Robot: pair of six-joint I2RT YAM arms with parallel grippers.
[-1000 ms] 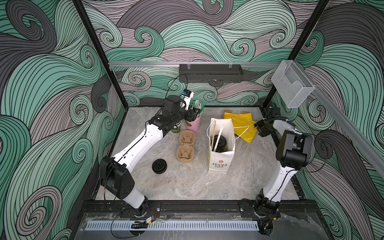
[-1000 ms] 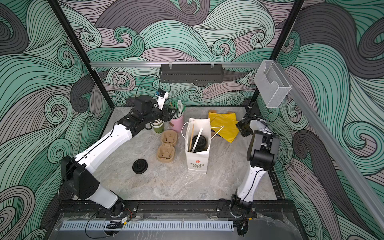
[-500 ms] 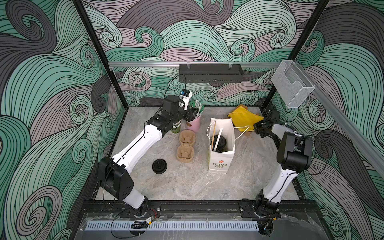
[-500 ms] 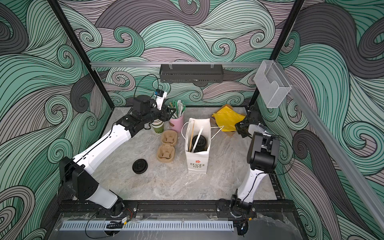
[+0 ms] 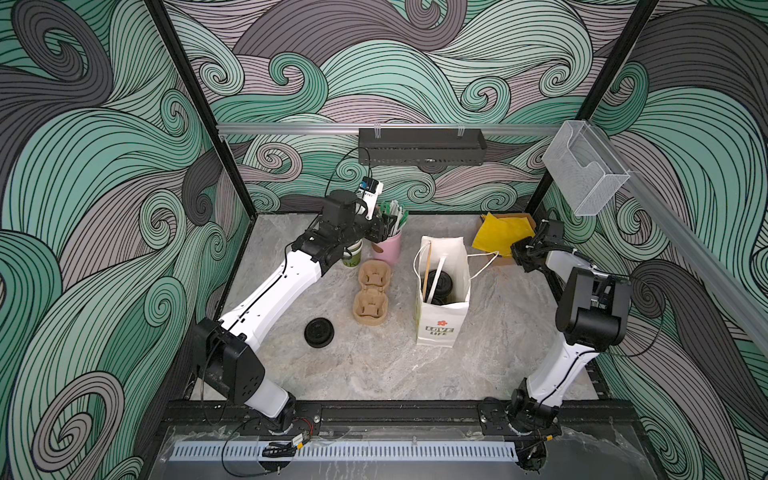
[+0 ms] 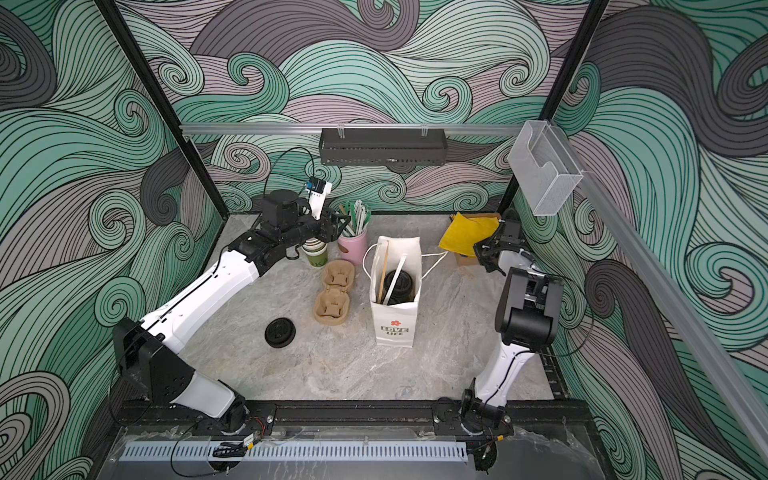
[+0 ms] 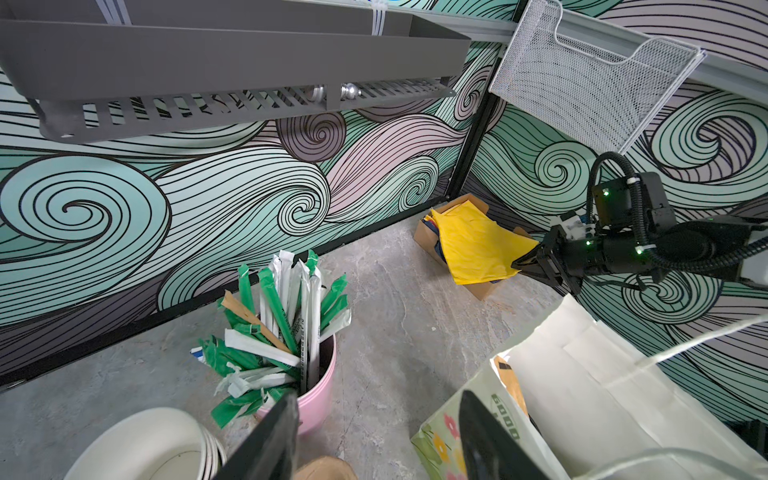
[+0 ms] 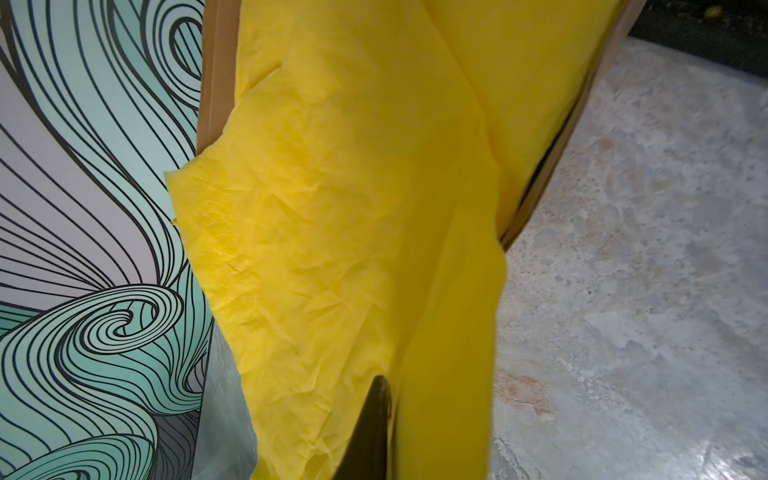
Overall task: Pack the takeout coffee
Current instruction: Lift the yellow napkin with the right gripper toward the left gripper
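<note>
A stack of olive-green takeout coffee cups (image 5: 352, 255) (image 6: 316, 254) stands open and lidless beneath my left wrist; its cream inside (image 7: 145, 446) shows in the left wrist view. A black lid (image 5: 438, 284) (image 6: 399, 284) sits inside the white paper bag (image 5: 440, 328) (image 6: 395, 328), hiding whatever cup is under it. My left gripper (image 5: 384, 226) (image 7: 378, 449) hangs open and empty by the pink straw cup. At the back right, my right gripper (image 5: 517, 251) (image 8: 395, 432) is shut on a yellow napkin (image 5: 500, 232) (image 8: 353, 208), still draped over its cardboard box (image 7: 428, 232).
A loose black lid (image 5: 318, 332) (image 6: 280, 332) lies on the table at front left. One brown pulp carrier lies left of the bag. The pink cup of straws (image 5: 388, 245) (image 7: 320, 386) stands at the back. Sticks lean inside the bag.
My right gripper has shut on the yellow napkin and raised its near edge off the box. The left arm has stayed put.
</note>
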